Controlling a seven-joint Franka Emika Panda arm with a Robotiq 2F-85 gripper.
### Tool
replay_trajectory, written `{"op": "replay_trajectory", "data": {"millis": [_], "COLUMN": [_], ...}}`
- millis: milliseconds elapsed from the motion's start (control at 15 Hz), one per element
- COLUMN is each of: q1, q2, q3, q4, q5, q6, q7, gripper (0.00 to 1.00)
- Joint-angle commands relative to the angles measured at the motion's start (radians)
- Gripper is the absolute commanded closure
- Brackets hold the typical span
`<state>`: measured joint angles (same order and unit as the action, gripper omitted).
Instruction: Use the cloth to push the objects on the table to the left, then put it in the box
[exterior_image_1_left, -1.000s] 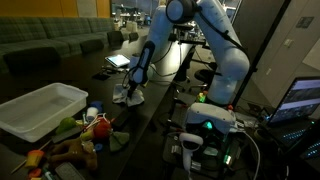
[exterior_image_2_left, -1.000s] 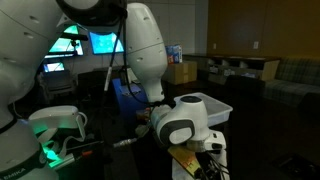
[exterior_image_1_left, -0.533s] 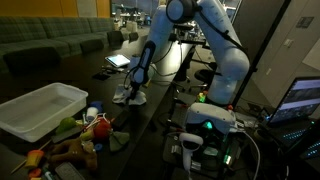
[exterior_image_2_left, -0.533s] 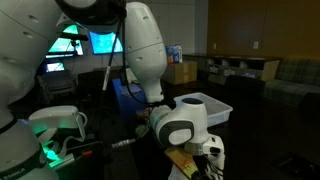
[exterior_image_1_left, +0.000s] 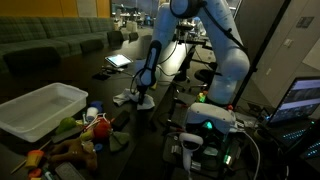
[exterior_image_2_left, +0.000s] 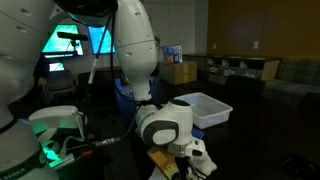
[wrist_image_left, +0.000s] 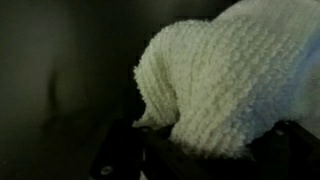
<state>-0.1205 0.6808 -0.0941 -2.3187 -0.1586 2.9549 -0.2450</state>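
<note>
The white terry cloth (wrist_image_left: 220, 80) covers the right half or so of the wrist view and is bunched between my gripper's (wrist_image_left: 205, 152) dark fingers (wrist_image_left: 122, 155). In an exterior view the gripper (exterior_image_1_left: 143, 99) is down at the dark table with a bit of the white cloth (exterior_image_1_left: 130, 98) at its tip. The objects (exterior_image_1_left: 88, 130), a pile of colourful toys, lie on the table between the gripper and the camera. The white box (exterior_image_1_left: 40, 108) stands open beside them. In the other exterior view the box (exterior_image_2_left: 205, 108) shows behind the arm's wrist, which hides the gripper.
A laptop or tablet (exterior_image_1_left: 118, 60) lies at the far side of the table. Sofas (exterior_image_1_left: 50, 40) stand behind it. The robot's base and control gear with green lights (exterior_image_1_left: 205, 125) sit close beside the table edge.
The jaws have shut on the cloth. The arm has shifted slightly sideways, away from the box, and the cloth is still on the table.
</note>
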Motion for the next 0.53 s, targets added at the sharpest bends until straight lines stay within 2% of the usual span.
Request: {"op": "replay_trajectory", "data": {"millis": [0,267,467], "q1": [-0.009,0.009,0.017], "q2": [-0.082,-0.104,-0.09], "q3": [0.079,0.186,0.262], "q4": [-0.124,-0.161,-0.139], "q5": [-0.005,0.007,0.016], "q6": [0.022,0.047,0.05], "q7": [-0.014,-0.008,-0.01], "gripper": [0.99,1.0,1.0]}}
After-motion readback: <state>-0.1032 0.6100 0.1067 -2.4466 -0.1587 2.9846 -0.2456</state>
